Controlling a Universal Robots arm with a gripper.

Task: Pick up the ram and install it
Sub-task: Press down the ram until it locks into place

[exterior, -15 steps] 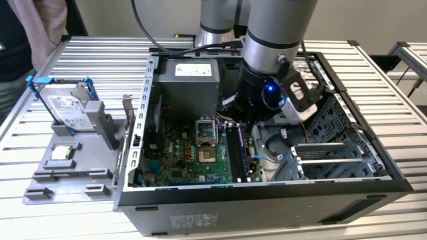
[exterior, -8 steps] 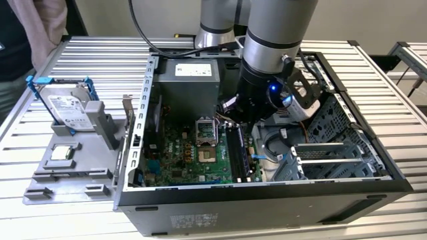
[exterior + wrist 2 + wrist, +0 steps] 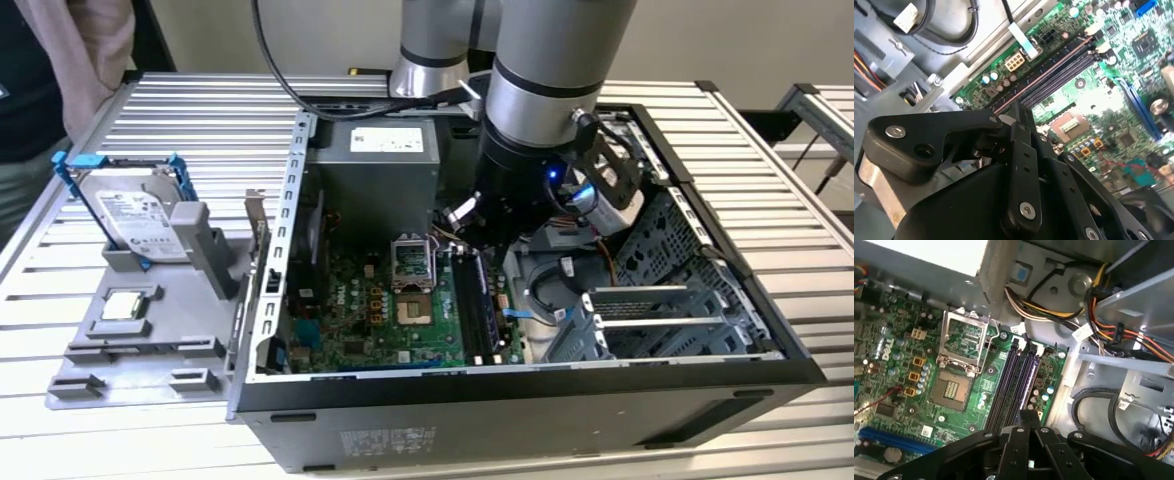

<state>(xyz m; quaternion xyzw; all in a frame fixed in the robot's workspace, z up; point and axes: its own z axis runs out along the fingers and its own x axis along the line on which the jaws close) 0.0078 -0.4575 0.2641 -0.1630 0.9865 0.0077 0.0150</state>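
My gripper [image 3: 465, 238] reaches down inside the open computer case [image 3: 534, 400], just above the far end of the black ram slots [image 3: 470, 300]. In both wrist views its dark fingers are drawn close together at the tip [image 3: 1028, 416] [image 3: 1018, 107]. They hold nothing. The tip hovers over the long ram slots [image 3: 1016, 382] [image 3: 1054, 75] on the green motherboard, apart from them. One of the slots holds a ram stick.
An open CPU socket [image 3: 964, 345] lies beside the slots. Bundled power cables [image 3: 1104, 325] and a metal drive cage [image 3: 667, 320] crowd the other side. On the exterior view's left, a grey tray [image 3: 134, 350] holds a hard drive [image 3: 134, 220]. A person [image 3: 40, 80] stands behind it.
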